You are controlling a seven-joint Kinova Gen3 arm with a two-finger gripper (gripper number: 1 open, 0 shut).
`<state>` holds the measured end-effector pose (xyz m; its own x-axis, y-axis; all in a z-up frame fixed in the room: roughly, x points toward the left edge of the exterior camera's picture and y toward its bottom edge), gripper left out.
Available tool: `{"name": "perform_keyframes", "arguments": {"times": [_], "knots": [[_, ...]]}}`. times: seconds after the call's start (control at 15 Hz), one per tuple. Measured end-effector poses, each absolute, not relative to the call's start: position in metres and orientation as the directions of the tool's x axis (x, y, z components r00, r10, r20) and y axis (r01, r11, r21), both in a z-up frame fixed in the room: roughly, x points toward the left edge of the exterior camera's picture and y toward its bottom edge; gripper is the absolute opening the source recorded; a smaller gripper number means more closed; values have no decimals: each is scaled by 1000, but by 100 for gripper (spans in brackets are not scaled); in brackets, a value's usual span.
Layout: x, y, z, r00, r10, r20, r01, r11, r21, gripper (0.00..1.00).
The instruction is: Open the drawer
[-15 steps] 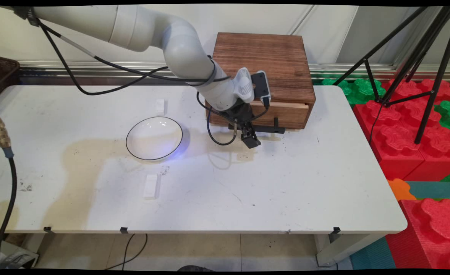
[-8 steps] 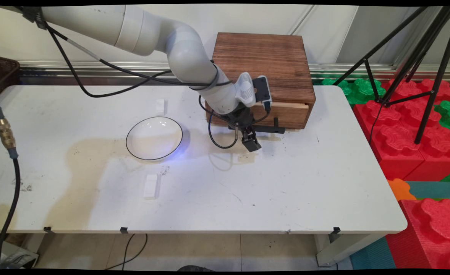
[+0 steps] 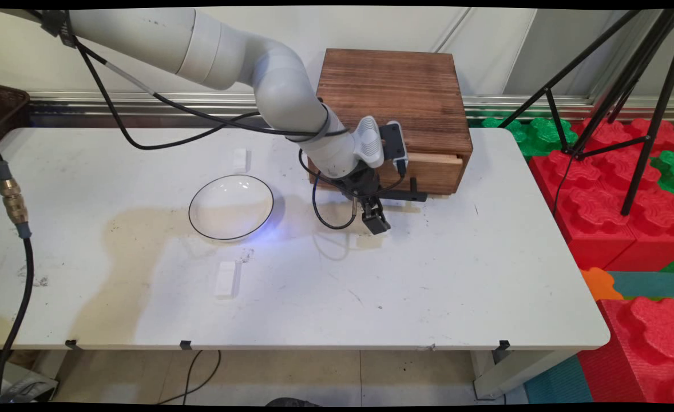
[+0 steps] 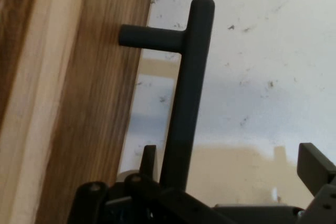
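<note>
The hand hangs low over the tabletop, just off the near face of the wooden box and at the left end of the black bar handle on the box's drawer.

In the hand view its fingers are spread wide. The bar of the handle runs down between them, much nearer one finger than the other. The fingers are not clamped on it, and the hand has hold of nothing. I cannot tell whether the nearer finger touches the bar, because the linkage hides the place where they meet. One short post joins the bar to the drawer front.

A pale strip of wood shows along the drawer's upper edge in the main view, so the drawer looks drawn out a little from the box.

A white bowl with a dark rim sits well to the left of the box. One small white block lies beyond the bowl, about level with the box's front. Another white block lies further from the box on the bowl's near side. None of these is near the hand.
</note>
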<state>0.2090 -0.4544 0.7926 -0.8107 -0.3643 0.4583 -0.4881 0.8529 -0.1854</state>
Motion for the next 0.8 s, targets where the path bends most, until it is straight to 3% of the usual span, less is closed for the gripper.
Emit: {"name": "perform_keyframes", "arguments": {"times": [0.8], "knots": [[203,-432,790,-816,-367,446,-476,865,-160,100]]}}
